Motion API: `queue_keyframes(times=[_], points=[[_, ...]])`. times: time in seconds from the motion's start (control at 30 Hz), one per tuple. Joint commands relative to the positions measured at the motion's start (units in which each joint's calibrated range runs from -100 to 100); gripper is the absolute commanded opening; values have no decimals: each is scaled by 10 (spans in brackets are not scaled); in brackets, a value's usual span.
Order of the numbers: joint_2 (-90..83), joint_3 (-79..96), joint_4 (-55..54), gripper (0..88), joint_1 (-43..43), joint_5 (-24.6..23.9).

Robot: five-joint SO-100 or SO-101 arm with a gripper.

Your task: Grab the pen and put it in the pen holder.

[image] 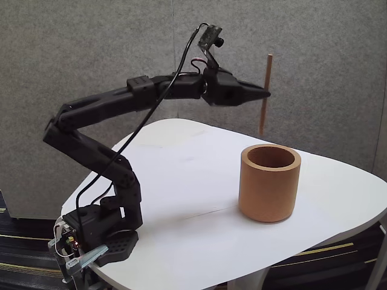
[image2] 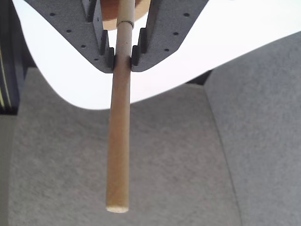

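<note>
Above the table: thin tan wooden pen (image: pixel 265 93) is clamped in the black two-finger gripper (image: pixel 265 94), clear of the surface.
Pen axis: near upright, slightly tilted.
Holder: thick-walled tan-brown cylindrical pen holder (image: pixel 269 183) stands near the white rounded table's (image: pixel 181 199) right edge.
Room: grey carpeted wall (image: pixel 91 42).

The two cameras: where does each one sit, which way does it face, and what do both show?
Fixed view: stands beside the white table, level with the arm, showing the whole black arm, its gripper and the tan-brown cylindrical cup.
Wrist view: rides behind the gripper, looking along its fingers over the table edge to grey carpet.
Shared: the thin tan wooden stick clamped in the gripper, and the table.
</note>
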Motion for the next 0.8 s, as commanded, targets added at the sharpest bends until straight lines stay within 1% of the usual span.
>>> queue_keyframes(times=[0.0,0.13,0.3,0.77], points=[[-19,13,-13,4,33,1],[-19,13,-13,4,68,1],[-19,14,-13,4,90,1],[-12,33,-13,4,64,1]])
